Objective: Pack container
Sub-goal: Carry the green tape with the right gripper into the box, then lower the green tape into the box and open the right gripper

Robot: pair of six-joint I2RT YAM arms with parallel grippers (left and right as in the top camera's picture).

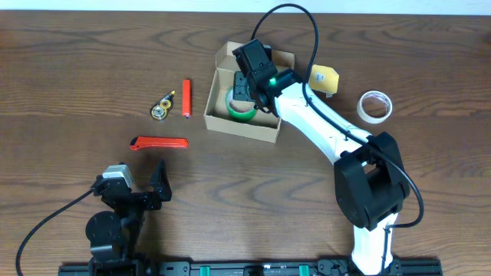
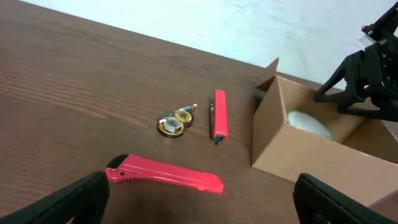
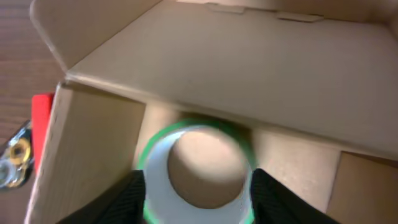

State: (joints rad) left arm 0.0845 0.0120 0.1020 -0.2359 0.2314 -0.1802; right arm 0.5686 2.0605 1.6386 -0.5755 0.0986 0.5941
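Note:
The container [image 1: 242,130] is a tan cardboard box with its flap lid open, at the middle back of the table; it also shows in the left wrist view [image 2: 311,155] and the right wrist view [image 3: 249,81]. My right gripper [image 1: 247,96] reaches down into it, its fingers [image 3: 198,193] partly open over a green-edged tape roll [image 3: 155,186] low inside the box [image 1: 242,111]. My left gripper [image 2: 199,211] is open and empty near the front left [image 1: 142,188], just short of a red box cutter [image 2: 165,174].
The box cutter [image 1: 159,142], a red marker [image 1: 186,98] and a small yellow tape dispenser [image 1: 162,106] lie left of the box. A white tape roll [image 1: 375,106] and a yellow item [image 1: 324,78] lie right of it.

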